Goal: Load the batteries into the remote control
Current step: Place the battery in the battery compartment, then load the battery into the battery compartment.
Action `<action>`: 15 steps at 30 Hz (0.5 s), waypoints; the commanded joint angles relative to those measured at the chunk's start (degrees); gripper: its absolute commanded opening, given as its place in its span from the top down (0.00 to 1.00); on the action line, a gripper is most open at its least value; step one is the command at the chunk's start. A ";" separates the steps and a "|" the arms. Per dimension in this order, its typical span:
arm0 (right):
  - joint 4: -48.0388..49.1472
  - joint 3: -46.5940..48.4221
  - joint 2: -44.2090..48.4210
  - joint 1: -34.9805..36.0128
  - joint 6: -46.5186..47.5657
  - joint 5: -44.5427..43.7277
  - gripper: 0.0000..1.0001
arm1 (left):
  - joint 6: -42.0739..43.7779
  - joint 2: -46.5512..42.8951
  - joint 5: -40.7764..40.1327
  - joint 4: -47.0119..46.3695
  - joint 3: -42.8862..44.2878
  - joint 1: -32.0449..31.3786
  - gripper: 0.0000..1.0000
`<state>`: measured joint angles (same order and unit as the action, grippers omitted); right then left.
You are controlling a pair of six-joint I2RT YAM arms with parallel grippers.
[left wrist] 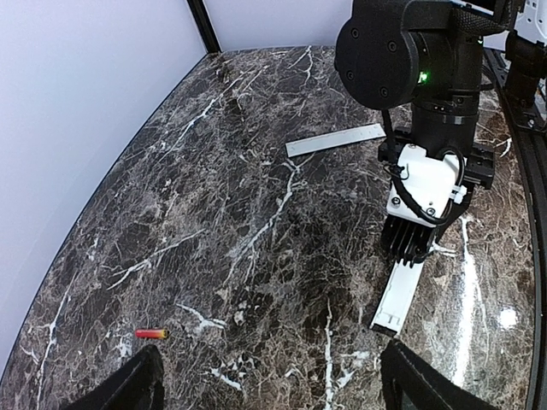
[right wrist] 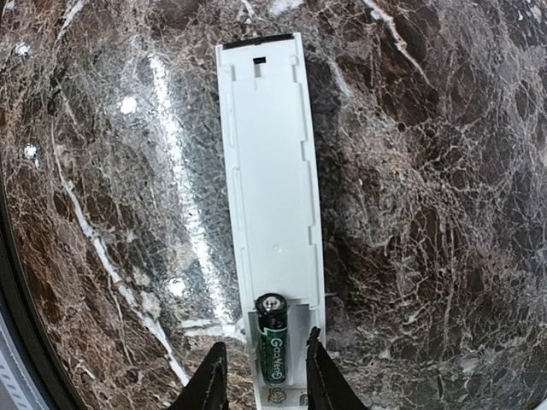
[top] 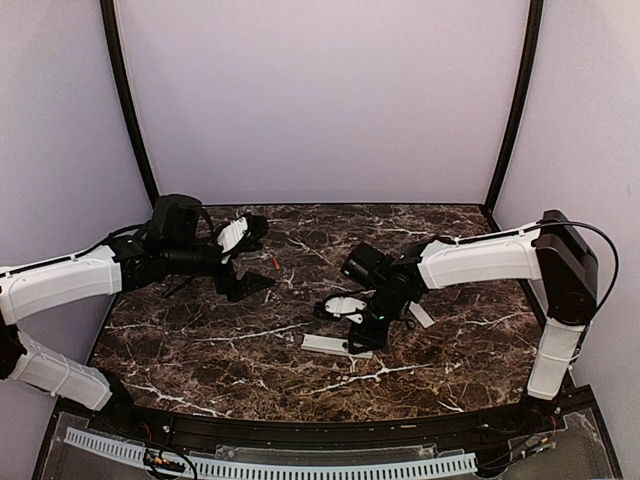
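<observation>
The white remote control lies back side up on the marble table, its battery bay open at the near end. A dark green battery lies in that bay. My right gripper hovers over it, slightly open, one finger either side of the battery with a gap showing. The red-orange battery lies loose on the table just ahead of my left gripper, which is wide open and empty. In the top view the remote is under my right gripper and the red battery is by my left gripper.
A thin flat pale-grey strip lies on the table beyond the right gripper; it also shows in the top view. Black frame posts and lilac walls enclose the dark marble table.
</observation>
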<state>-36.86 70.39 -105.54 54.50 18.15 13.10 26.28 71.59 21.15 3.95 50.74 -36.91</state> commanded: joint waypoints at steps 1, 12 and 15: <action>-0.49 1.59 2.54 0.77 -1.37 2.08 0.70 | -0.08 0.71 1.61 0.32 0.01 0.26 0.13; 15.77 -6.51 11.85 -3.59 -32.15 9.61 0.84 | 12.97 8.35 7.13 -0.52 -3.78 -4.57 0.13; 23.74 -10.79 12.55 -4.40 -42.61 12.50 0.93 | 16.07 14.41 4.02 -0.09 -1.86 -8.39 0.13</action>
<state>-23.99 64.31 -93.49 51.22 -7.31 20.67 36.18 80.82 26.72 3.07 47.48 -41.60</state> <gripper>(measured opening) 0.114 0.868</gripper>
